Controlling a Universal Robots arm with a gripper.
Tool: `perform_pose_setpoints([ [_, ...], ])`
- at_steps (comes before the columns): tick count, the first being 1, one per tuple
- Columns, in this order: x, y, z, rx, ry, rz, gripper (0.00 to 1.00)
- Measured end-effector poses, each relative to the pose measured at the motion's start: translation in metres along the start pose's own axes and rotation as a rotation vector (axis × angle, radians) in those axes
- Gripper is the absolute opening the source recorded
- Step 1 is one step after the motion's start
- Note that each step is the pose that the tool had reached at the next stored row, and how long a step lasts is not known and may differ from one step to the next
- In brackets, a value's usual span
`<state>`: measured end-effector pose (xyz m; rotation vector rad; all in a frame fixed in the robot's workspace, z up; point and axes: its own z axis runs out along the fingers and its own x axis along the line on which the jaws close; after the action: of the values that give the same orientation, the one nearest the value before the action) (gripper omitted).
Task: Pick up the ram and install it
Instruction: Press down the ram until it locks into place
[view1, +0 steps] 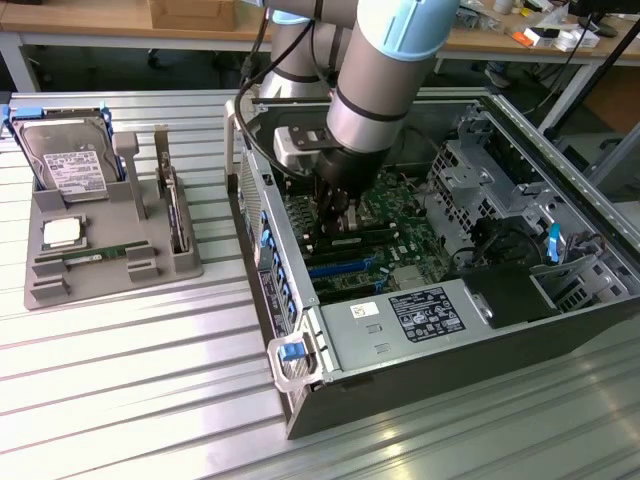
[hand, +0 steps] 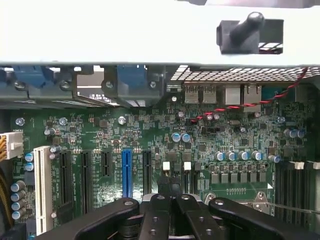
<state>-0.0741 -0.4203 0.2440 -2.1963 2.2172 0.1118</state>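
Note:
One ram (view1: 97, 256), a thin green stick, lies flat in the grey tray (view1: 60, 290) at the exterior view's left. My gripper (view1: 338, 225) is down inside the open computer case (view1: 300, 400), right over the long memory slots (view1: 345, 262) of the green motherboard (hand: 150, 135). In the wrist view the gripper (hand: 170, 189) is shut, its black fingers (hand: 161, 210) pressed together with no stick showing between them. What lies directly under the fingertips is hidden.
The tray also holds a silver hard drive (view1: 70, 160) and a square processor chip (view1: 62, 232). Inside the case are drive cages (view1: 480, 170), a labelled power supply (view1: 425, 312) and a red cable (hand: 240, 105). The ribbed metal table (view1: 130, 390) lies around the case.

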Motion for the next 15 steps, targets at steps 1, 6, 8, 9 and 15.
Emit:
perform_pose_setpoints([
  [1,0.0,-0.0005,0.0002,-0.0001,0.0001,0.0,0.11],
  [6,0.001,-0.001,0.0078,-0.0001,0.0001,0.0,0.11],
  [8,0.001,-0.0012,0.0114,-0.0001,0.0004,0.0,0.11],
  [9,0.001,-0.0011,0.0122,-0.0002,0.0005,0.0,0.11],
  [15,0.0,-0.0009,0.0038,0.0006,-0.0011,0.0,0.11],
])
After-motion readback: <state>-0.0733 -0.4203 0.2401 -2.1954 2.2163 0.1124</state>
